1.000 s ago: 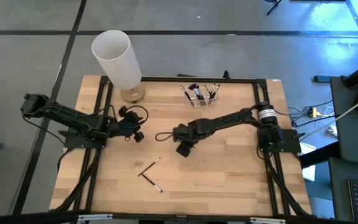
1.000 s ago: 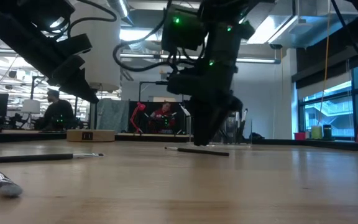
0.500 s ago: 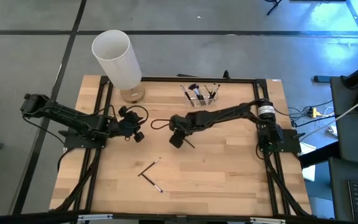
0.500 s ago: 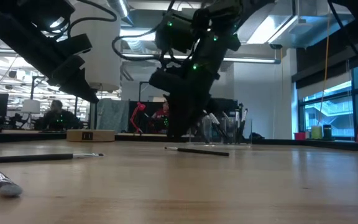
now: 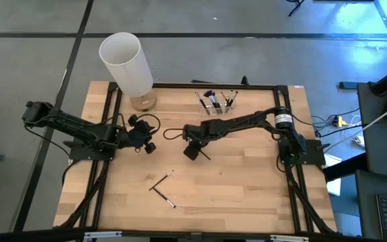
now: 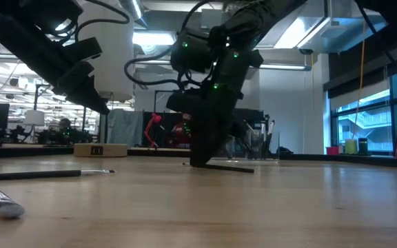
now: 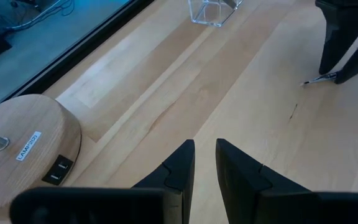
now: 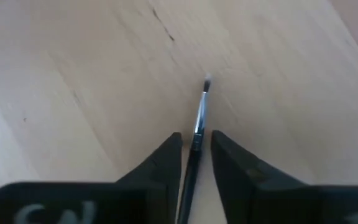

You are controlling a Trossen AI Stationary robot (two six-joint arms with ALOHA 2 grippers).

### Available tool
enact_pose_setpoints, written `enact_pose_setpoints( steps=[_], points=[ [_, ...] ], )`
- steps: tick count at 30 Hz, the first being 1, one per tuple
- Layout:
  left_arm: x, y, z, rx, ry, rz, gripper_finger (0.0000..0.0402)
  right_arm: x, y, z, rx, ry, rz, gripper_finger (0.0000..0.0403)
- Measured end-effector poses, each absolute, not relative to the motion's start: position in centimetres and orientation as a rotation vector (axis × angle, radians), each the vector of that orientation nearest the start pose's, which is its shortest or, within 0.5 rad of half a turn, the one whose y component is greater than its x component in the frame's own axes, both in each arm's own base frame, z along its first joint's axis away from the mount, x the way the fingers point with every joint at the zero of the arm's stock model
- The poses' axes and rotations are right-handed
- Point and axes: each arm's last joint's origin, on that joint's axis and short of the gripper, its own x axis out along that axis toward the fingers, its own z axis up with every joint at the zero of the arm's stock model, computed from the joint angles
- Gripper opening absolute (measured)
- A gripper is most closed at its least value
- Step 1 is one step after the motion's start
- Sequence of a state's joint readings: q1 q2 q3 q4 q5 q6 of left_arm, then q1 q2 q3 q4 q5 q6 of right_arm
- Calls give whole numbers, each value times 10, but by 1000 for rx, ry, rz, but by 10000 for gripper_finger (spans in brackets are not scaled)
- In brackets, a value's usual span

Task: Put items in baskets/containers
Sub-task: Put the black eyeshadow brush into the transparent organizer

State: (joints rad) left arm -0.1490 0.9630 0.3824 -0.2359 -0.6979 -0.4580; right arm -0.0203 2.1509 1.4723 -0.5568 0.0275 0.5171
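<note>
High view, from the left: the left gripper hovers over the wooden table, its dark fingers nearly together around nothing. One tall white cylinder stands at the far edge. Two thin black-handled makeup brushes lie crossed near the front. At mid-table the right gripper is down on a third slim silver-ferruled brush, its jaws narrowly straddling the handle. One small clear plastic organizer, holding several brushes, sits at the far edge.
</note>
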Motion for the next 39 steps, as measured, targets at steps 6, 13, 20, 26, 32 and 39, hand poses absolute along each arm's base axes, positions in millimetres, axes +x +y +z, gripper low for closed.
enact_pose_setpoints(
  steps=[6, 13, 20, 26, 32, 39],
  points=[
    [169, -7, 170, -86, 613, 672, 61, 427, -10, 132, 442, 1207, -374, 22],
    [169, -7, 170, -87, 613, 672, 61, 428, -10, 133, 431, 1204, -373, 24],
    [169, -7, 170, -86, 613, 672, 61, 429, -10, 133, 372, 1194, -361, 13],
    [169, -7, 170, -86, 613, 672, 61, 430, -10, 137, 367, 1172, -354, 16],
    [169, -7, 170, -86, 614, 672, 61, 427, -10, 157, 348, 1129, -329, 18],
    [169, -7, 170, -87, 614, 671, 61, 414, -12, 222, 301, 955, -317, 15]
  ],
)
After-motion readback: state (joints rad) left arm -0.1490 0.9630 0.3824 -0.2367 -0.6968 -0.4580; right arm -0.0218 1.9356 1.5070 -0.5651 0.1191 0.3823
